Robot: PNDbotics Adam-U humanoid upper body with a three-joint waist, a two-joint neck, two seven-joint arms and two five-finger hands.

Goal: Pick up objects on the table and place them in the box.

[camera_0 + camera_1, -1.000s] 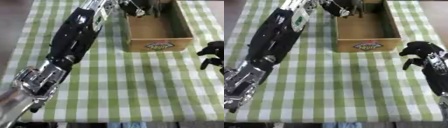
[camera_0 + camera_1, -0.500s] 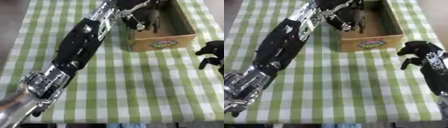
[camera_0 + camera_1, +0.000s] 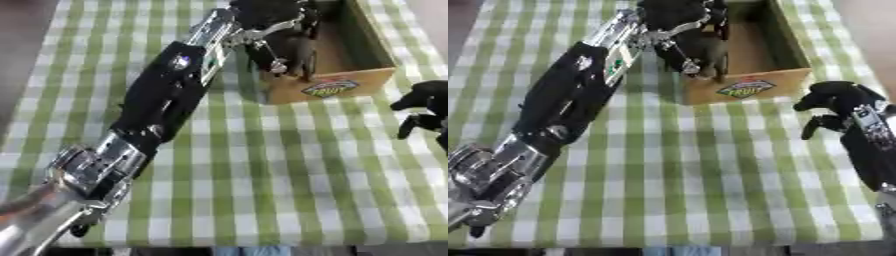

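The table (image 3: pixel 289 165), covered by a green-and-white checked cloth, fills both views; its far edge is cut off by the frame.

The left arm (image 3: pixel 166 100) runs diagonally from the near left corner toward the far edge and hides a long strip of the cloth beneath it. Its silver lower section is blurred.

The cardboard box (image 3: pixel 745 86) stands near the far right corner of the table. Its long axis runs from the near side to the far side, tilted slightly to the left at the far end. The near short wall carries a diamond-shaped label whose lettering is hard to make out. The far end of the box is cut off by the frame, and the left wall is mostly hidden behind the left hand.

The left hand (image 3: pixel 697 42) hangs over the left side of the box, fingers close to the near left corner of the box. Whether it holds anything cannot be told; the fingers are dark and blurred.

The right hand (image 3: pixel 837 100) sits at the right edge of the table, just beside the box, fingers curled with nothing in them.
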